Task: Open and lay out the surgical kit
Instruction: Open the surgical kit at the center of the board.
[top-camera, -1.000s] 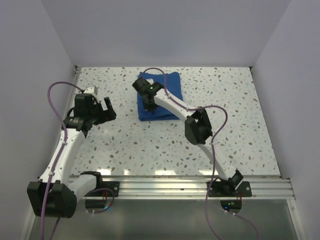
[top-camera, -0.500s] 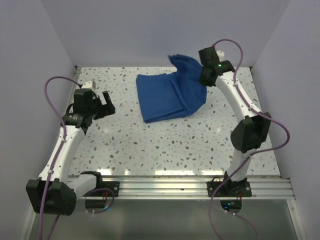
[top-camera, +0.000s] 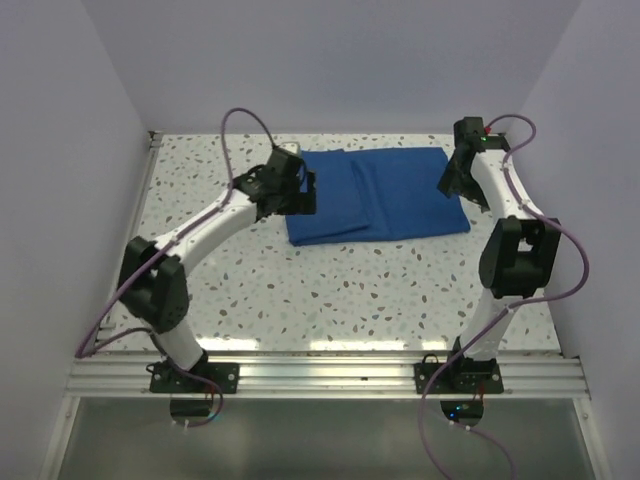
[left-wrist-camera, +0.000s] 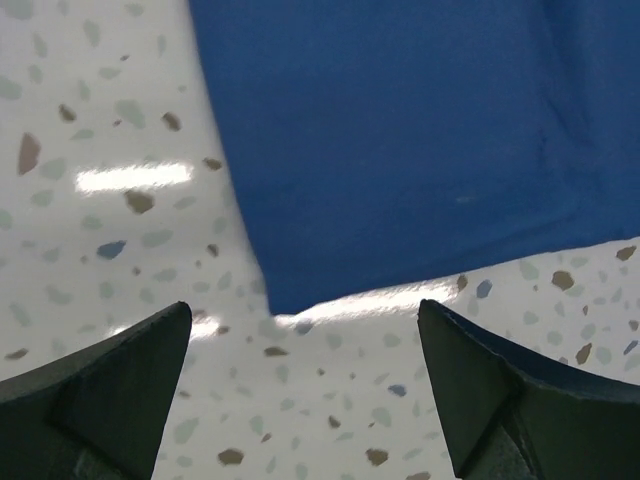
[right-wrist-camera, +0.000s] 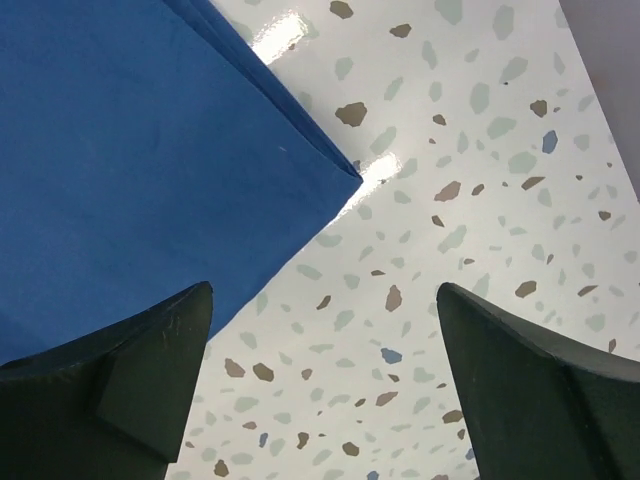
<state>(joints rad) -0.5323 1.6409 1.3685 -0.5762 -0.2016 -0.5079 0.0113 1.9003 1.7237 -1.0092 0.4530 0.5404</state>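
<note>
The surgical kit is a royal-blue cloth wrap (top-camera: 378, 195) lying flat at the back of the table, one flap spread out to the right. My left gripper (top-camera: 298, 193) hovers open over the wrap's left edge. In the left wrist view a near corner of the cloth (left-wrist-camera: 400, 130) lies just beyond the open left gripper (left-wrist-camera: 303, 306), which holds nothing. My right gripper (top-camera: 452, 182) is open at the wrap's right edge. In the right wrist view the flap's pointed corner (right-wrist-camera: 150, 150) lies flat ahead of the empty right gripper (right-wrist-camera: 324, 287).
The speckled tabletop (top-camera: 340, 290) is walled at the back and on both sides. The right wall (top-camera: 580, 150) stands close to the right arm. A metal rail (top-camera: 330, 372) carrying both arm bases runs along the near edge.
The right gripper drew a flap of the blue wrap out to the right, then opened and let it go; it now lies flat. The left arm swung in to the wrap's left edge.
</note>
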